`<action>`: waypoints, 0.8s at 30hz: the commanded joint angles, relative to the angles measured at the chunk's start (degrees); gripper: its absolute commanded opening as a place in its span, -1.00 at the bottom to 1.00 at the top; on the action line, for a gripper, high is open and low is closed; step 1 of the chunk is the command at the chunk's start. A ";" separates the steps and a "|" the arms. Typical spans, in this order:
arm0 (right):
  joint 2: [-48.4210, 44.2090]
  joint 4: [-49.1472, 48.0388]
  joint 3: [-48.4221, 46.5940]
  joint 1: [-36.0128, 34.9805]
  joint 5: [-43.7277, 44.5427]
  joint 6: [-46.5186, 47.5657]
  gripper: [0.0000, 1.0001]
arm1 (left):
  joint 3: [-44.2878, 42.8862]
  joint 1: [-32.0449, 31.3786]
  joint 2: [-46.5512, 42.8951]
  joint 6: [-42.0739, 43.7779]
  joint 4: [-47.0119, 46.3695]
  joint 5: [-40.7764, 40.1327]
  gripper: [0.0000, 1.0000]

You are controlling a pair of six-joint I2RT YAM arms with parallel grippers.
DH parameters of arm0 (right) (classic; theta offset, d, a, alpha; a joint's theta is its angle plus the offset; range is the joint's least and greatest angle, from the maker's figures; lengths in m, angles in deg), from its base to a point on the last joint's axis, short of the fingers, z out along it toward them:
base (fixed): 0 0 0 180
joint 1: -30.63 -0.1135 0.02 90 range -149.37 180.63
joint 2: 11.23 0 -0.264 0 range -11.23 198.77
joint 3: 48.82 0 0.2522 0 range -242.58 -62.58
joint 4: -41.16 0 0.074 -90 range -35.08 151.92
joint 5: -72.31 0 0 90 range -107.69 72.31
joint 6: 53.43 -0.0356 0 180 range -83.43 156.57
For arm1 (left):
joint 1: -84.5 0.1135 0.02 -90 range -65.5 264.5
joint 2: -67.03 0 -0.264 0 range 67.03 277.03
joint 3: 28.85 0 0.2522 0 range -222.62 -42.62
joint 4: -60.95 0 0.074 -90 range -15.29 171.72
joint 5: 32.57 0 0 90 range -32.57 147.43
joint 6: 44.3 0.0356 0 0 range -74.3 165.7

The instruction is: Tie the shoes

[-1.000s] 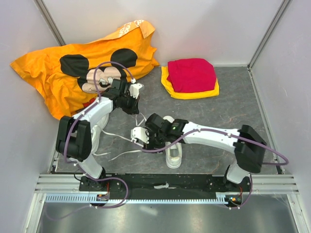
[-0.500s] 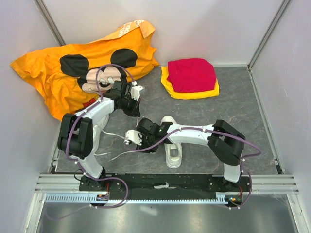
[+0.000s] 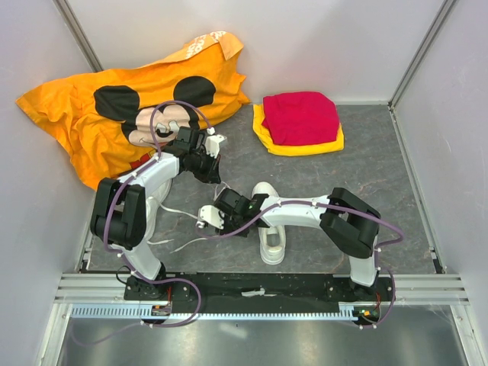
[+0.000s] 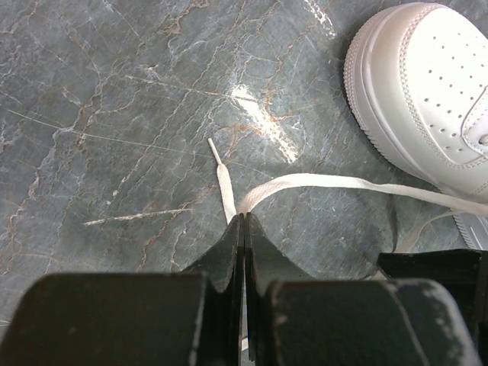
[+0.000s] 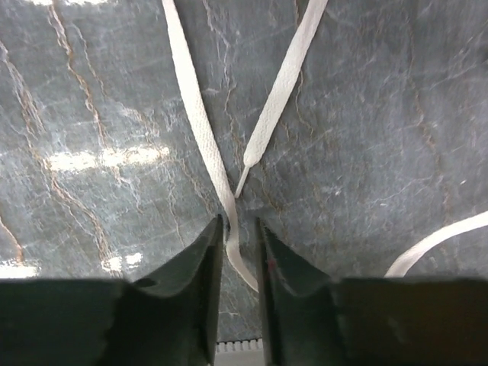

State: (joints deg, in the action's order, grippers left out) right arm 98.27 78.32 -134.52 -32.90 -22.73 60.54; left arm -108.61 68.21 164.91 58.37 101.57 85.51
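One white sneaker (image 3: 273, 242) lies under my right arm, and its toe shows in the left wrist view (image 4: 427, 91). Long flat white laces (image 3: 187, 242) trail left over the grey floor. My left gripper (image 3: 210, 166) is shut on a lace (image 4: 305, 183) near its loose end, low over the floor (image 4: 244, 216). My right gripper (image 3: 207, 219) is slightly open, its jaws astride another lace (image 5: 200, 122) lying on the floor (image 5: 238, 221). A second lace end (image 5: 278, 91) crosses just ahead. The second shoe is mostly hidden under my left arm.
The orange cartoon-mouse shirt (image 3: 114, 107) is heaped at the back left, close behind my left gripper. A red cloth on a yellow one (image 3: 301, 118) lies at the back right. White walls close in both sides. A metal rail (image 3: 259, 293) runs along the near edge.
My right arm has folded its elbow inward and its gripper has come down onto the lace. My left gripper has barely moved and still grips its lace.
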 commanded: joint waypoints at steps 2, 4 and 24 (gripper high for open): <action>0.20 -0.55 1.01 0.42 0.64 -0.41 -0.64 | -0.10 0.21 -0.06 -0.80 -1.10 2.24 -0.97; -0.50 -0.11 1.01 0.86 -0.14 -0.59 -1.00 | -0.45 0.30 -0.41 -0.63 -0.66 2.51 -0.97; -23.25 13.86 -3.20 5.77 -7.18 -0.24 -1.00 | -1.94 0.21 -11.39 2.09 6.80 7.16 -0.97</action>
State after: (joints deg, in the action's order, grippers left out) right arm 81.52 85.99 -133.89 -28.87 -27.21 60.36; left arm -108.61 68.21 159.78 58.45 105.04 88.37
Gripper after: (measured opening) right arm 0.007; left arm 0.022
